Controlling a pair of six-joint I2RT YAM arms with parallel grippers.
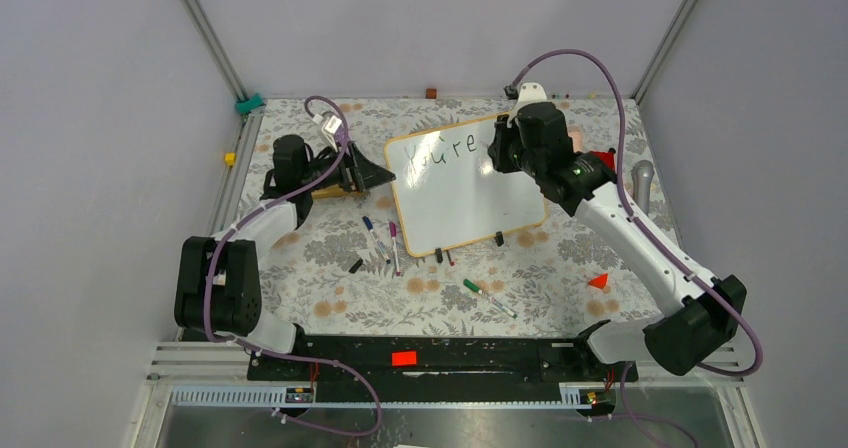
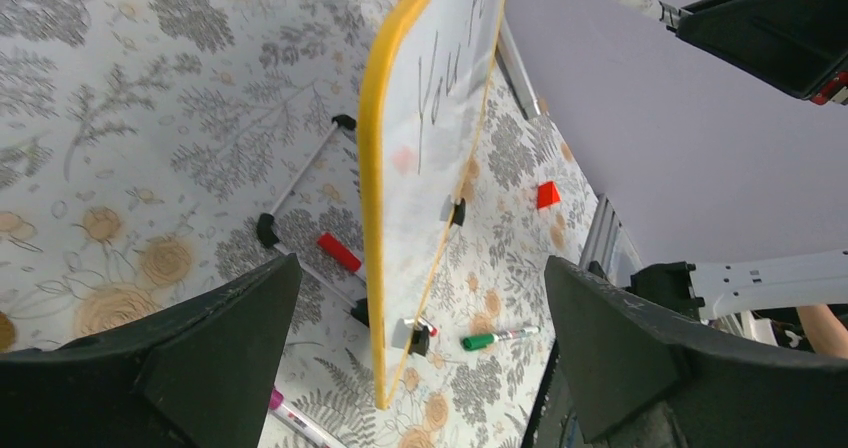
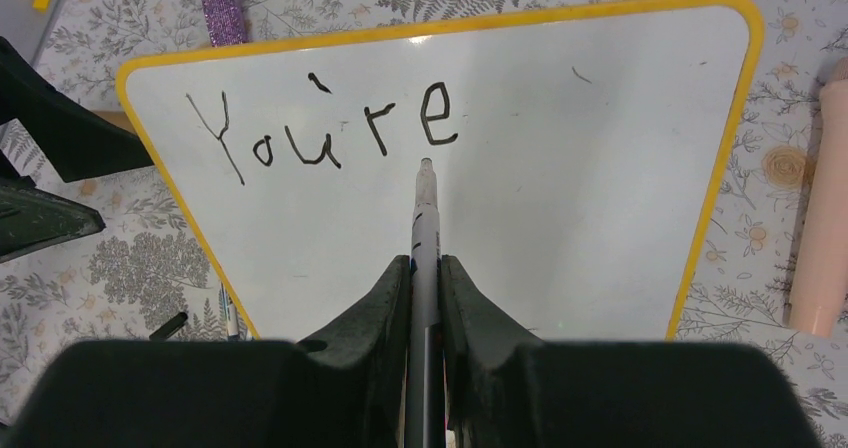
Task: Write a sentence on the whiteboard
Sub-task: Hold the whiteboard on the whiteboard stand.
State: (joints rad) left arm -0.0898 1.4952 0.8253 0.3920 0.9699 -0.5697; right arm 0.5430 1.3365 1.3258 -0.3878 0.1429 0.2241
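Observation:
The whiteboard [image 1: 465,193] with its orange-yellow frame lies at the middle back of the table. The sentence [image 1: 447,150] reads "You're" in dark marker along its top; it also shows in the right wrist view [image 3: 320,128]. My right gripper [image 1: 500,154] is shut on a grey marker [image 3: 424,218], whose tip is just below the final "e" over the whiteboard [image 3: 560,198]. My left gripper [image 1: 376,176] is open at the board's left edge. In the left wrist view the whiteboard [image 2: 400,208] is seen edge-on between the spread fingers of my left gripper [image 2: 420,268], not touching either.
Loose markers lie in front of the board: blue [image 1: 372,230], magenta [image 1: 393,244], green [image 1: 487,296], and a black cap [image 1: 356,265]. A red wedge [image 1: 598,281] sits front right. A grey cylinder [image 1: 641,183] and a red item [image 1: 603,158] are right of the board.

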